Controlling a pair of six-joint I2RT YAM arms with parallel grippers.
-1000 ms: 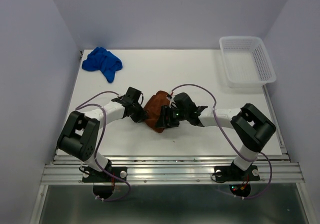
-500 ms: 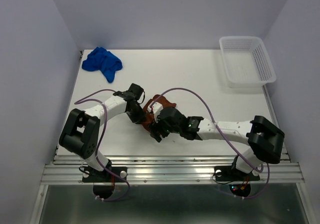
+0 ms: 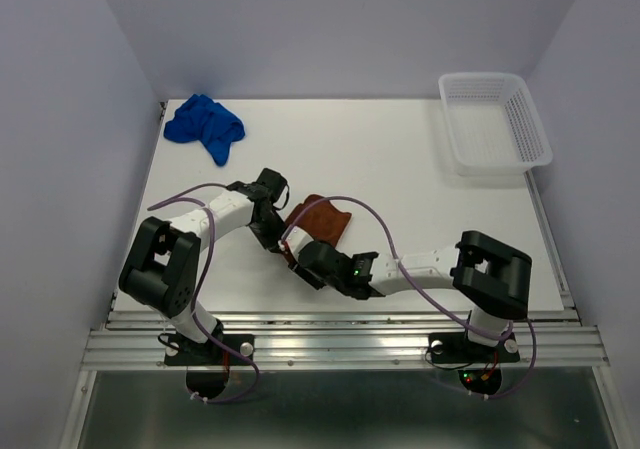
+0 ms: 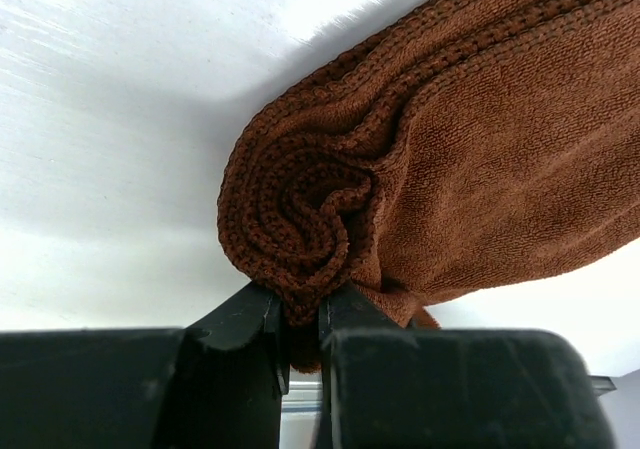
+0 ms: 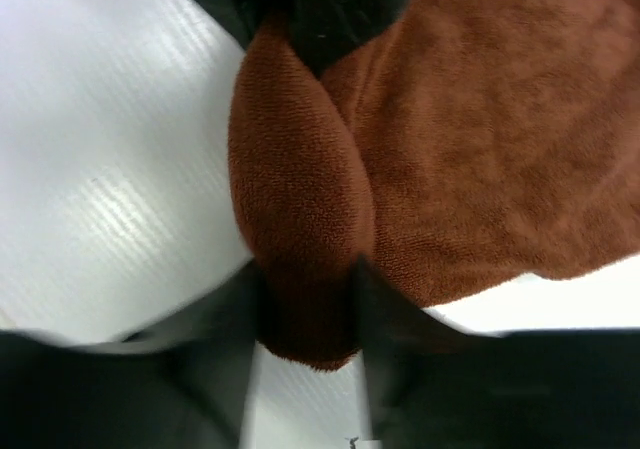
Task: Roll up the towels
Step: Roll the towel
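Brown towel: the brown towel [image 3: 320, 219] is lying near the middle of the table [image 3: 420, 219], a little toward 7 o'clock. It is partly rolled, with the rolled edge at its 7 o'clock side and a flat flap trailing toward 1 o'clock.
Left tool: my left tool [image 4: 298, 321] is pinching the spiral end of the roll, its jaws pressed nearly together on a few layers of cloth.
Right tool: my right tool [image 5: 305, 314] is straddling the other end of the roll, jaws close against both sides. The view is blurred, so I cannot tell whether they are squeezing.
Blue towel: the blue towel [image 3: 205, 126] is sitting bunched in the 11 o'clock corner, unrolled.
Basket: the basket [image 3: 480, 77] is sitting at 1 o'clock, well apart.
Risk, unwinding: I am gripping only outer folds on the left, so the core may be slipping loose and the spiral opening.
Risk, skew: if one end turns faster, the roll is likely coning into a twist.
Risk, collision: my two tools are working very near each other and could be knocking together.
Risk, dragging: the free flap may be sliding along instead of winding on.
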